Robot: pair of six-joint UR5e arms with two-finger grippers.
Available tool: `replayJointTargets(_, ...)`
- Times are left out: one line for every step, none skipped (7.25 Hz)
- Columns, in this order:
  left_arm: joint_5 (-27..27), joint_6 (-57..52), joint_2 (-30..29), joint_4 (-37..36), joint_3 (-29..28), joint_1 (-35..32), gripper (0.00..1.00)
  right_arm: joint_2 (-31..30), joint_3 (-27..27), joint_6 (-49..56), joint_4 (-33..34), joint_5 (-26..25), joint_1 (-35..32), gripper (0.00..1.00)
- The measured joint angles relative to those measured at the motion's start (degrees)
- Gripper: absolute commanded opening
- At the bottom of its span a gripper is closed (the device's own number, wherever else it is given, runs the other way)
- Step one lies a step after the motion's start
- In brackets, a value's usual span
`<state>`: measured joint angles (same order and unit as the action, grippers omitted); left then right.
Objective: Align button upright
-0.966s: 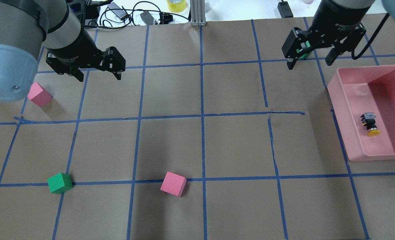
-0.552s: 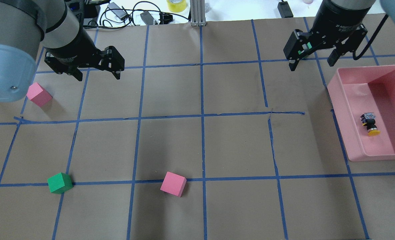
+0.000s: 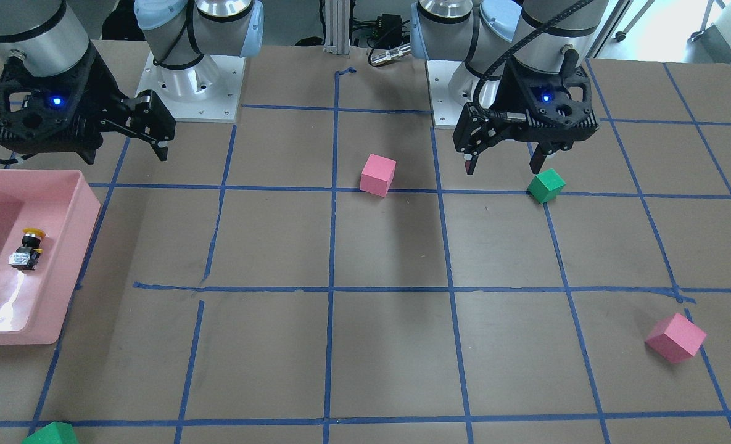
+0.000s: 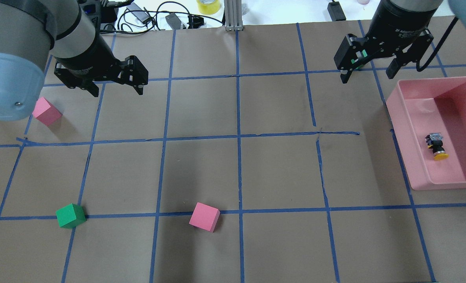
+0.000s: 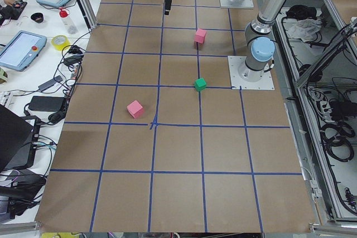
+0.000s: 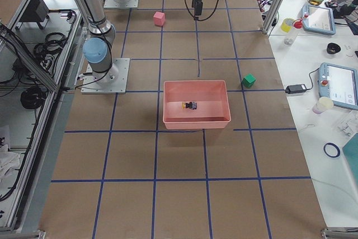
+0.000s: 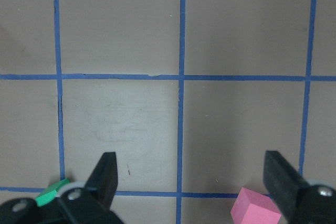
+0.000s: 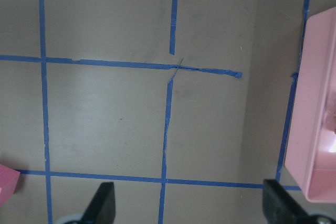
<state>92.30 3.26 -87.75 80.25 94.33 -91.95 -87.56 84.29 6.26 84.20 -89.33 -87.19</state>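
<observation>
The button lies on its side in the pink bin at the right, yellow cap toward the robot's side of the table. It also shows in the front view and the right side view. My right gripper is open and empty, raised beyond the bin's far left corner. Its fingers frame bare table, with the bin's wall at the right edge. My left gripper is open and empty over the far left of the table.
A pink cube sits near the left gripper. A green cube and another pink cube lie on the near side. A second green cube sits at the bottom left in the front view. Cables lie along the far edge.
The right gripper has barely moved. The left gripper has barely shifted. The button and the cubes have not moved.
</observation>
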Motion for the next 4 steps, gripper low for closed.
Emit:
replayJointTargets(0.0, 0.0, 0.0, 0.1, 0.1, 0.0, 1.00, 0.1, 0.0, -2.0, 0.1, -0.1, 0.1, 1.00)
replayJointTargets(-0.1, 0.1, 0.2, 0.1, 0.2, -0.1, 1.00, 0.3, 0.1, -4.4, 0.3, -0.5, 0.7, 1.00)
replayJointTargets(-0.1, 0.1, 0.3, 0.1, 0.4, -0.2, 1.00, 0.8, 0.8, -5.7, 0.6, -0.7, 2.2, 1.00)
replayJointTargets(-0.1, 0.1, 0.3, 0.1, 0.6, -0.2, 1.00, 1.3, 2.3, -6.0, 1.0, -0.8, 4.9, 1.00)
